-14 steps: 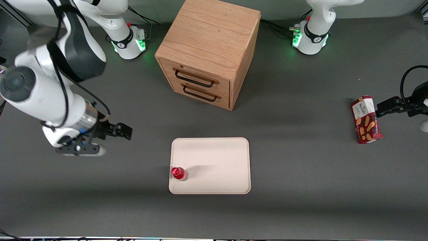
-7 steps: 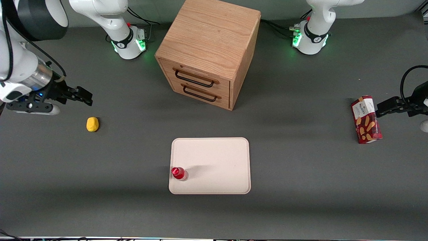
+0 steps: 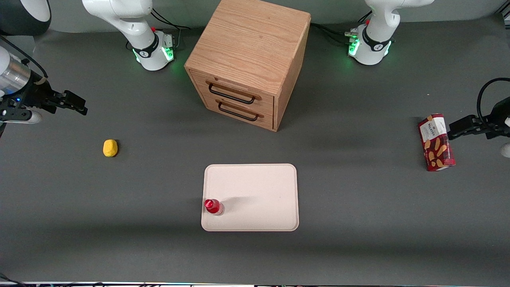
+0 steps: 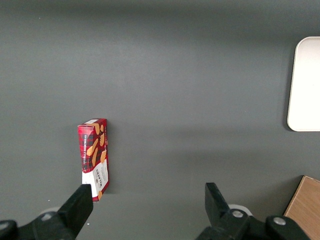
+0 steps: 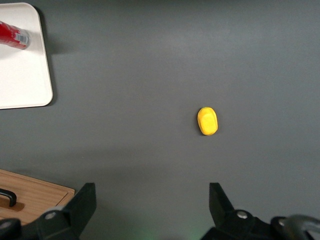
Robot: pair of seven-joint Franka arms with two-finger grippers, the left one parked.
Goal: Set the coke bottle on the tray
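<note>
Since a second ago your right arm has pulled up and away toward its own end of the table, uncovering a small yellow rounded lump [image 3: 110,148] it had been hiding, while the small slim red coke bottle with its red cap and clear base [image 3: 213,207] has not budged: it stands upright on the flat pale cream-pink rectangular tray [image 3: 255,187], in the corner nearest the front camera on the working arm's side, close to the low rim. You should expect that bottle to be light, stiff plastic, smooth and a little slippery, and tall enough to tip easily; grip it across the body below the cap if you ever need it again. The tray looks matte and rigid, with rounded corners. Your gripper [image 3: 67,103] hangs released and empty, fingers [image 5: 84,202] spread, well apart from the tray. Farther from the camera stands a grained oak drawer cabinet [image 3: 249,59]; a red tartan cookie box [image 3: 436,142] lies toward the parked arm's end.
</note>
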